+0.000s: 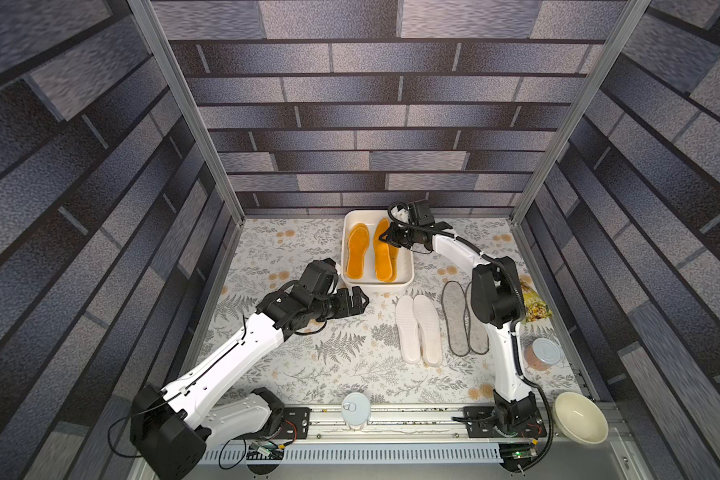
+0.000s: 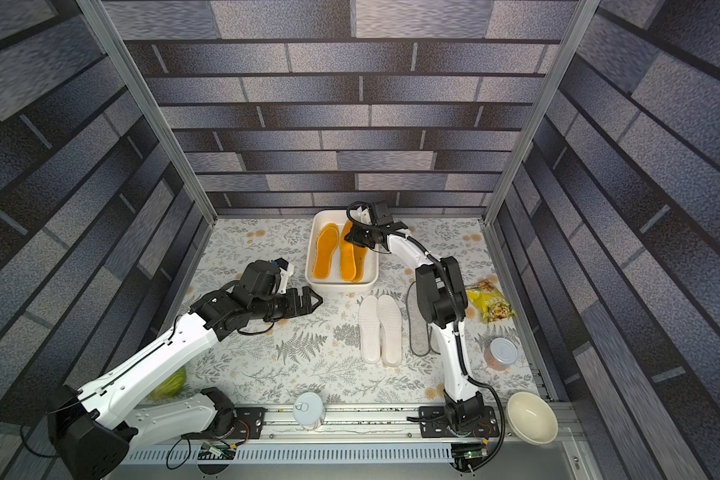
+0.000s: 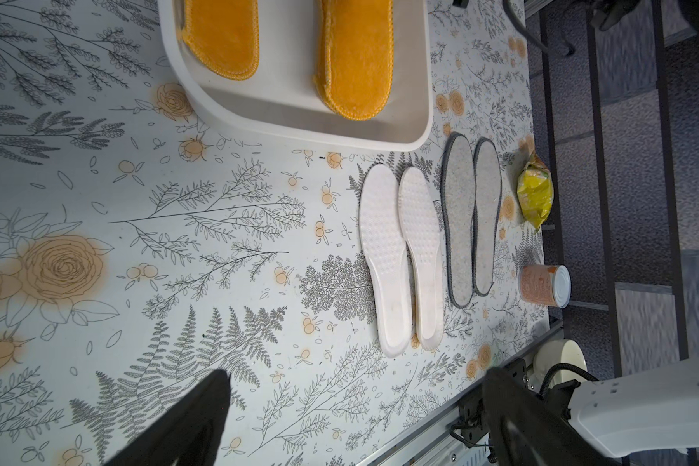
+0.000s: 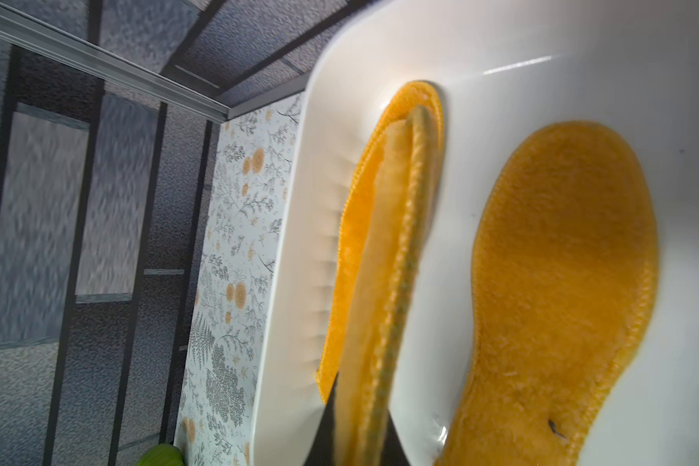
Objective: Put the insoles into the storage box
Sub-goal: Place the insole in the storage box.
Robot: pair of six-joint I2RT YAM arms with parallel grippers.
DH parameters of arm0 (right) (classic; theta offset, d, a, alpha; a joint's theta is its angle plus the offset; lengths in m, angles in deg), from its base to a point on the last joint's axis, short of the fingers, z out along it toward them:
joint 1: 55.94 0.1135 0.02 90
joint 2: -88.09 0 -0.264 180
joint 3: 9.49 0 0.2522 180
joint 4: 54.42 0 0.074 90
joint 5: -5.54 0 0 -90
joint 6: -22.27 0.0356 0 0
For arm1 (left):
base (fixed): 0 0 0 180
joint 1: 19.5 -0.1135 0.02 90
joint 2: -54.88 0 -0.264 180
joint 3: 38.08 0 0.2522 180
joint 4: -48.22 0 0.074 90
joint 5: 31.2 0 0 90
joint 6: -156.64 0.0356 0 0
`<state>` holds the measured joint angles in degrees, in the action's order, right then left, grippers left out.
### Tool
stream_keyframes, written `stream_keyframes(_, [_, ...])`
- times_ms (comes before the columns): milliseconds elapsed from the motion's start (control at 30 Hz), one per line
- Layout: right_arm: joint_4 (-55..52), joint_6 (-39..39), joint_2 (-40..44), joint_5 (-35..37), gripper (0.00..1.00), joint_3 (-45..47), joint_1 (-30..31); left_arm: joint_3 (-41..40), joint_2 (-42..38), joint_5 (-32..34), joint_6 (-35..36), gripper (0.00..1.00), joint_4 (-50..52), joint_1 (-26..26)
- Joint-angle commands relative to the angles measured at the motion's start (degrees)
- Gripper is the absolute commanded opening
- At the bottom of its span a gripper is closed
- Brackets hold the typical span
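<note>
storage box [image 1: 377, 287] [image 2: 341, 286]: white rounded tub on the floral table [image 1: 308, 365], close to the back wall.
right gripper [image 1: 385, 237] [image 4: 358, 419]: over the box interior, fingers pressed onto the held orange insole.
held orange insole [image 4: 384, 282]: inside the box, held tilted, toward the wall nearer the right arm.
flat orange insoles [image 1: 357, 251]: one alone on the box floor, another beneath the held one; whether more are stacked there cannot be told.
left gripper [image 1: 360, 301] [image 3: 358, 377]: fingers spread wide, holding nothing, above bare table just beside the box's near corner.
white foam insoles [image 1: 408, 328] [image 3: 384, 258]: pair side by side, flat on the table in front of the box.
grey felt insoles [image 1: 456, 318] [image 3: 459, 218]: dark-edged pair beside the white pair, partly hidden by the right arm in both top views.
sundries: yellow snack bag [image 1: 535, 307], tin [image 1: 543, 353], cream bowl [image 1: 580, 419], along the table's right side.
</note>
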<state>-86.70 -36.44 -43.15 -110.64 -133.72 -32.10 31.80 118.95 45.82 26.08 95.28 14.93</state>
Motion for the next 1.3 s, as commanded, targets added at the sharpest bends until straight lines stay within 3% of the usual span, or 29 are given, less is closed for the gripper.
stream_keyframes(0, [-4.0, 0.91, -0.58, 1.21, 0.0, -2.38, -0.28, -1.07, -0.18, -1.21, -0.09, 1.0, -1.02, -0.92])
stream_keyframes(367, [-11.05, 0.29, -2.78, 9.13, 0.0, -5.8, -0.41, -1.46, 1.45, -3.35, 0.14, 1.0, -2.26, -2.16])
stream_keyframes(667, [-13.68, 0.76, -5.07, 10.98, 0.01, -7.98, -0.51, -1.75, 1.23, -3.55, 0.18, 1.0, -2.24, -2.7])
stream_keyframes(900, [-15.65, 0.52, -5.99, 11.81, 0.13, -8.92, -0.52, -2.23, 0.73, -3.54, -0.03, 1.0, -2.44, -2.97])
stream_keyframes(1267, [-8.46, -1.01, -6.46, 4.32, 0.07, -8.8, -0.53, -2.68, 0.69, -3.39, -0.08, 1.0, -2.45, -3.32])
